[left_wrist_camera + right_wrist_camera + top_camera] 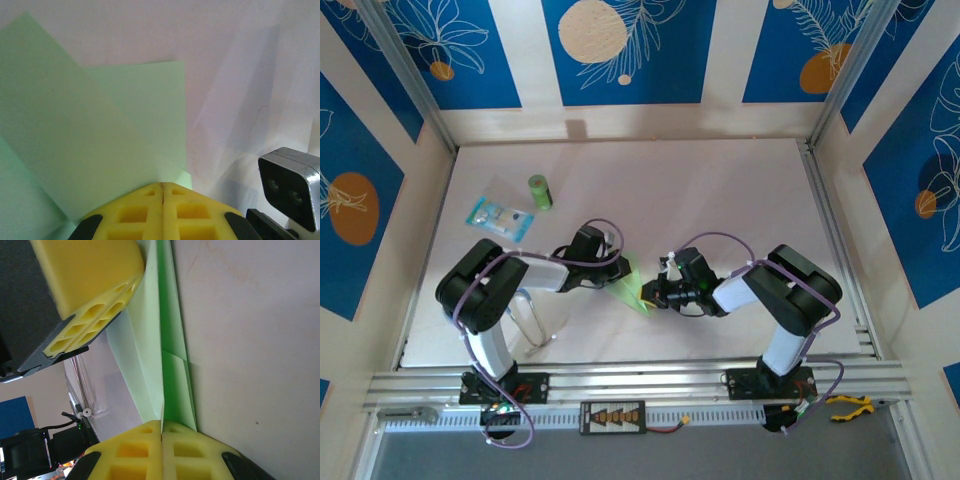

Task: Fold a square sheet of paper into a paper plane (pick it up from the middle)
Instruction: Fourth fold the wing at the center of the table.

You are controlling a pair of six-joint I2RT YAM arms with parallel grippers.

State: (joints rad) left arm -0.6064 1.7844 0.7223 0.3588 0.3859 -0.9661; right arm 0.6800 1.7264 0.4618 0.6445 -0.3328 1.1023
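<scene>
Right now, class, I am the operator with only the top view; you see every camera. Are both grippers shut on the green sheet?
Observer: Left wrist view: the left gripper is shut on the sheet of paper.
Operator: And the right one?
Observer: Right wrist view: the right gripper is shut on a folded edge.
Operator: Is the sheet flat?
Observer: No; two layers overlap at an angle.

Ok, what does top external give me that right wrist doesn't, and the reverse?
Top external adds the small green cylinder and clear packet lying on the table's left side. Right wrist adds a close look at the fold layers of the pale-green paper entering the shut right gripper. Both show that paper pinched between the left gripper and the right gripper.
</scene>
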